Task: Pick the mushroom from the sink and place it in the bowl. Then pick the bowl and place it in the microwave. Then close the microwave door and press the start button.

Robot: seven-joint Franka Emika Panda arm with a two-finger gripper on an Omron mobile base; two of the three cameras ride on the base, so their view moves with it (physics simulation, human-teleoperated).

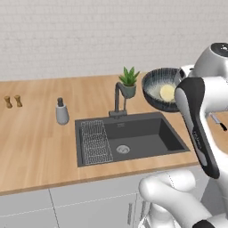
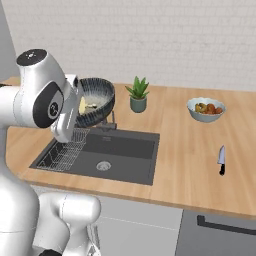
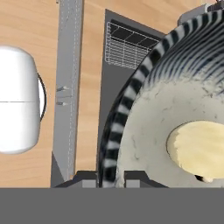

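My gripper [image 3: 110,177] is shut on the rim of the dark ribbed bowl [image 1: 156,84], holding it tilted in the air above the right back corner of the sink [image 1: 133,138]. The pale mushroom [image 1: 167,92] lies inside the bowl. In the right base view the bowl [image 2: 99,100] hangs beside my hand with the mushroom [image 2: 82,105] at its low side. The hand view has the striped bowl rim [image 3: 131,100] between the two fingertips and the mushroom [image 3: 201,146] on the bowl's flecked floor. The microwave and its door are out of view.
A wire rack [image 1: 95,142] lies in the sink's left part, and the faucet [image 1: 118,100] stands behind it. A potted plant [image 2: 137,95], a soap dispenser [image 1: 61,111] and two shakers [image 1: 13,101] stand on the wooden counter. To the right are a pale food bowl [image 2: 206,109] and a knife [image 2: 221,160].
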